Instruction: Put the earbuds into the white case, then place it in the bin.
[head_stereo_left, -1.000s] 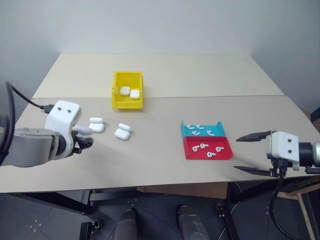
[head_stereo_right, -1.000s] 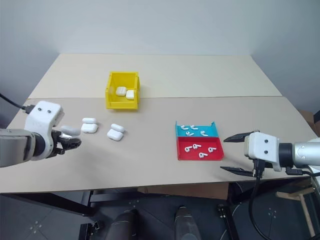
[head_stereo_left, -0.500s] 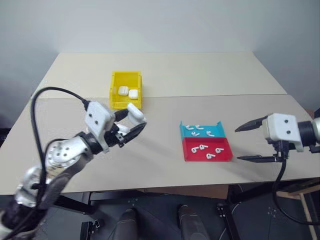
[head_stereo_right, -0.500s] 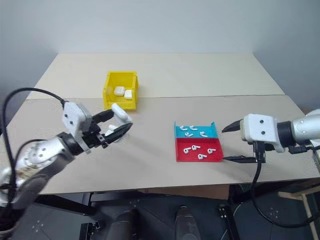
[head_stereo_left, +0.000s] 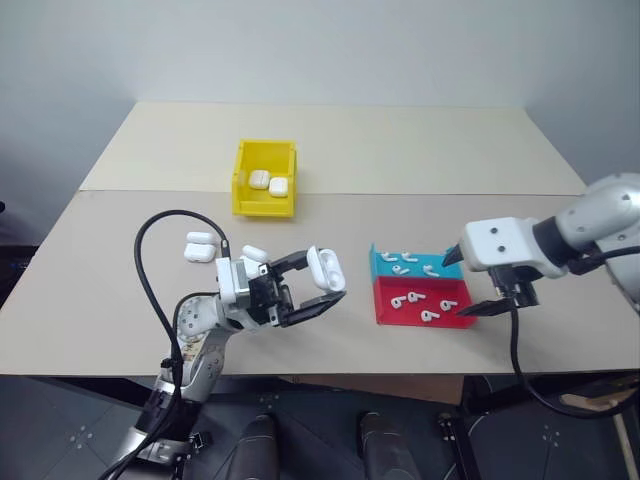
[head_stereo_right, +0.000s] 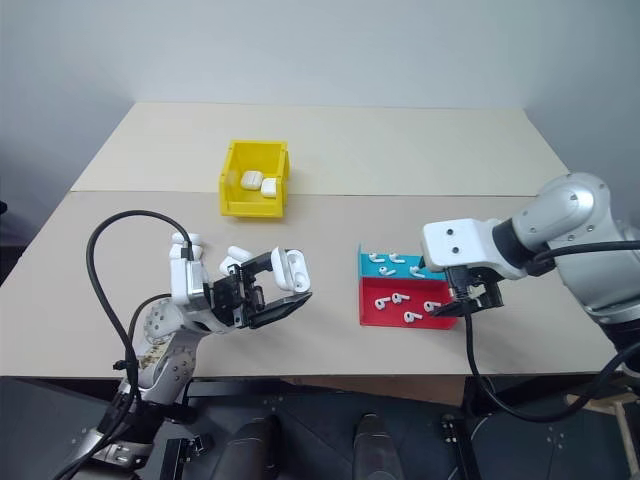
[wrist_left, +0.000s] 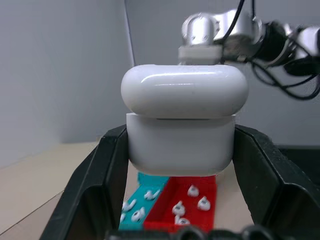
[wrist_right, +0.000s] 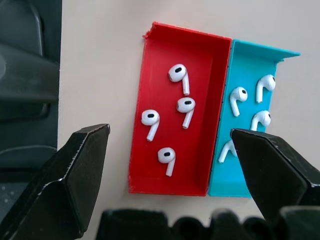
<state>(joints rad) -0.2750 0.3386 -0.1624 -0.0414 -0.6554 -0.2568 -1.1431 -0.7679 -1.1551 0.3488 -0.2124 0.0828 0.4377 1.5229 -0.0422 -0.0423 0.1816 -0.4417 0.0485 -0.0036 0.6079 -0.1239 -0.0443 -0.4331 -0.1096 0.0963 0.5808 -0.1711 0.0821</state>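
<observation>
Left gripper (head_stereo_left: 318, 283), pinching the white case (head_stereo_left: 324, 268), has swung in toward table centre; right gripper (head_stereo_left: 470, 283), jaws spread, has moved over the red tray (head_stereo_left: 382, 304)

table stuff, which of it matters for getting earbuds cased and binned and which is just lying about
Part of the job:
- white case clamped in the left gripper
- earbuds in the red tray and the blue tray
- right gripper, open above the trays
- yellow bin

Lying about:
- spare cases on the table
- two cases already in the bin
</observation>
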